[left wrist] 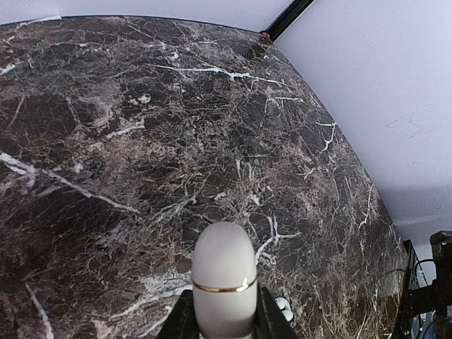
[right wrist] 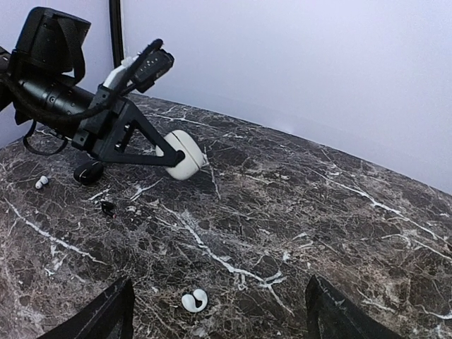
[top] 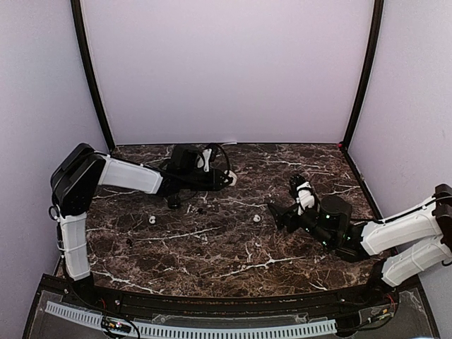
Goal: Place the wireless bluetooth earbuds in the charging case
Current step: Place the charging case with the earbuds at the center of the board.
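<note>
My left gripper point(top: 227, 177) is shut on a closed white charging case with a gold band point(left wrist: 224, 282) and holds it above the table; the case also shows in the right wrist view point(right wrist: 182, 154). One white earbud point(top: 257, 218) lies on the marble a little ahead of my right gripper point(top: 282, 201), which is open and empty; in the right wrist view this earbud point(right wrist: 194, 301) lies between the fingers point(right wrist: 99, 314), nearer the left one. A second white earbud point(top: 152, 219) lies at the left, also seen in the right wrist view point(right wrist: 41, 182). An earbud point(left wrist: 282, 305) shows beside the case.
A small round black object point(top: 174, 203) sits under the left arm, also in the right wrist view point(right wrist: 88, 171). A tiny black piece point(right wrist: 107, 207) lies near it. Lilac walls with black corner posts point(top: 95, 85) enclose the dark marble table point(top: 212, 254).
</note>
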You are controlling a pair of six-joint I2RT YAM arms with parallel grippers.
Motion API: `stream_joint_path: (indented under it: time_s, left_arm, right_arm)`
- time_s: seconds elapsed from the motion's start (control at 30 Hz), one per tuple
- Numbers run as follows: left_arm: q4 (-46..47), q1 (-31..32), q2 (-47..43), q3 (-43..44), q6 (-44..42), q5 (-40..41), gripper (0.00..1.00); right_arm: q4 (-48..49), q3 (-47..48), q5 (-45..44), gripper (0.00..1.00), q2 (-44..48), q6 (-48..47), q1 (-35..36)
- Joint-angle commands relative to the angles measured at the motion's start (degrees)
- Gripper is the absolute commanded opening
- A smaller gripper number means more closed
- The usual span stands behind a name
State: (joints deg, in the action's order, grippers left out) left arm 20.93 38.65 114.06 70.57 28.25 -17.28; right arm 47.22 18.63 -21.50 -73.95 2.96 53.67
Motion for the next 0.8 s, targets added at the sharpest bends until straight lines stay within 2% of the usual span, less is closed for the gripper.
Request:
stream_joint_path:
  time_s: [0.0, 0.4, 0.77]
  left_arm:
    - [1.7, -0.4, 3.4, 4.1, 3.8, -3.9, 0.12]
    - [9.1, -1.6, 11.5, 7.2, 8.6, -2.2, 0.12]
    - [14.4, -2.1, 19.7, 13.8, 13.1, -2.4, 0.12]
  right_arm:
    - [1.5, 1.8, -0.7, 0.83, -0.9, 0.9, -0.1]
    - [1.2, 2.4, -1.6, 0.84, -1.5, 0.8, -0.2]
    - [1.9, 2.5, -1.4, 0.86, -2.0, 0.3, -0.2]
